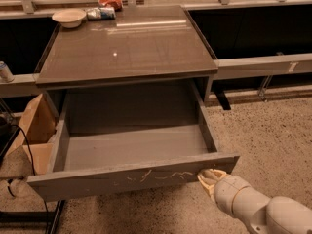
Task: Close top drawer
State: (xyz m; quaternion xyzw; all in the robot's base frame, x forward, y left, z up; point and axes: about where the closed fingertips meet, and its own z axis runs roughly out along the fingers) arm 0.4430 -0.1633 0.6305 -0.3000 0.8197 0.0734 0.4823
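Find the gripper (209,178) low and right of centre, its cream-coloured tip up against the right end of the top drawer (97,182), at the front panel's lower edge. Looks to be touching there. It is shut; holding nothing that can be made out. Trace back from it a thick pale grey arm (256,209), running down and off the bottom right corner. On to the top drawer itself: standing far open, pulled well out from under the grey table (126,52), wide and shallow, with grey boards inside. See pale whitish scratch marks (161,175) on the flat, handleless front, right of its middle and just beside the gripper. Note the front panel sloping a little, with the left end lower in the view than the right. Above, on the table's glossy top, at the far left corner, spot a pale bowl (68,17), and just beside it to the right a silvery packet (101,13) and a red item (110,2), too blurred to name. To the left of the drawer, make out an open cardboard box (35,126) on the floor, with a dark cable (28,147) looping in front of it. Under and right of all this, see speckled floor (273,135), and behind the table, a pale rail (263,65) crossing dark panels.
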